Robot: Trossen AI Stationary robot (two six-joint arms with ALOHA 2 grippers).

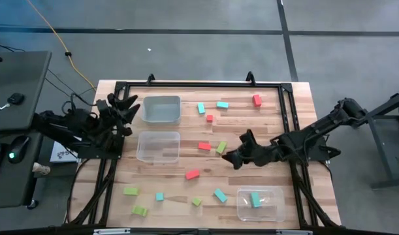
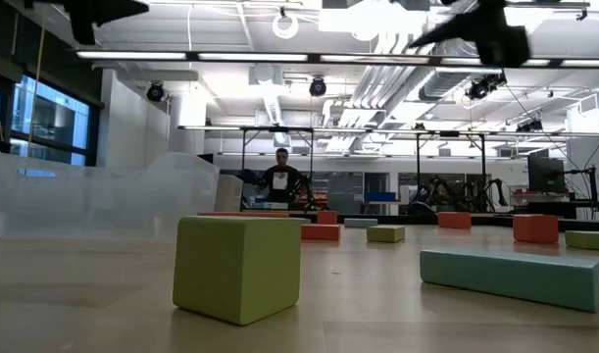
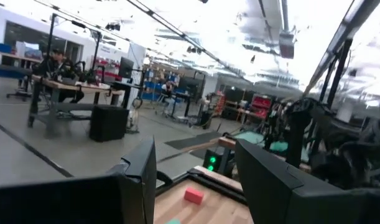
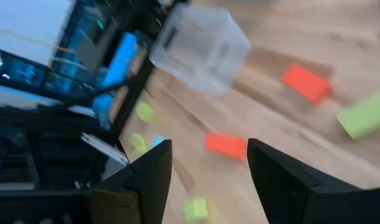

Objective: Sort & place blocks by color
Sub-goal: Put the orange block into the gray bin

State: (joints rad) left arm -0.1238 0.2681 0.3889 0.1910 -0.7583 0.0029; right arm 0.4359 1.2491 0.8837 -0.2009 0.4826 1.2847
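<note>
The small solid red, lime green and teal blocks, scattered on the wooden table, look light, rigid and smooth, best pinched across flat sides by the empty, parted right gripper; the left gripper waits parted.

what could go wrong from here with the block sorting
The right gripper hangs open over the table's middle with a red block and a green block lying close together nearby; coming down on one may nudge the other. Only one teal block sits in a tub, so many blocks still lie loose, some near the edges.
</note>
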